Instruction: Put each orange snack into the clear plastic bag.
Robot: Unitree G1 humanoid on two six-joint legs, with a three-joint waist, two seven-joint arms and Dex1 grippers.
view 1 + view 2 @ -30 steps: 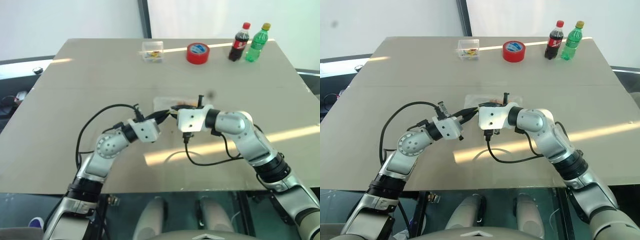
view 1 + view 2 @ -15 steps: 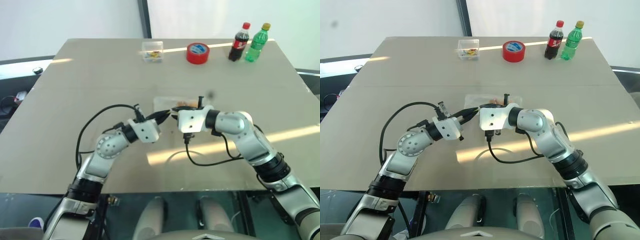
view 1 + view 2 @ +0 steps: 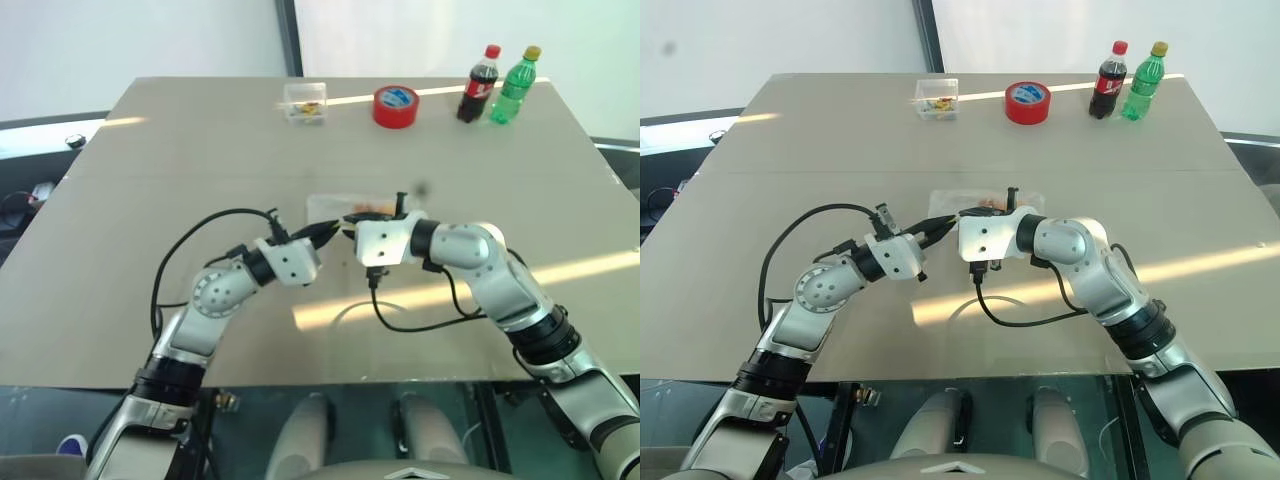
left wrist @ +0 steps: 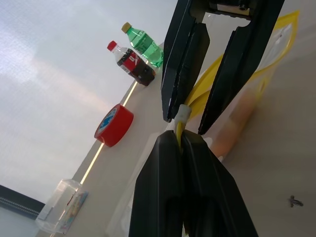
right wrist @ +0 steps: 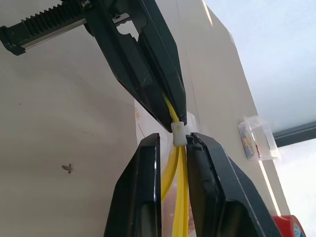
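The clear plastic bag (image 3: 325,207) lies mid-table, its yellow zip strip (image 4: 200,94) lifted toward me. An orange snack (image 4: 237,116) shows through the film inside it, and also shows as an orange patch (image 3: 376,208) from above. My left gripper (image 4: 180,138) is shut on the yellow strip just behind the white slider (image 5: 178,133). Facing it tip to tip, my right gripper (image 5: 174,139) has its fingers part open around the same strip at the slider. From above, the two grippers meet over the bag's near edge (image 3: 958,215).
Along the far side of the tan table (image 3: 150,180) stand a small clear box (image 3: 305,103) with yellow contents, a red tape roll (image 3: 395,106), a cola bottle (image 3: 480,85) and a green bottle (image 3: 515,86). Black cables loop beside both forearms.
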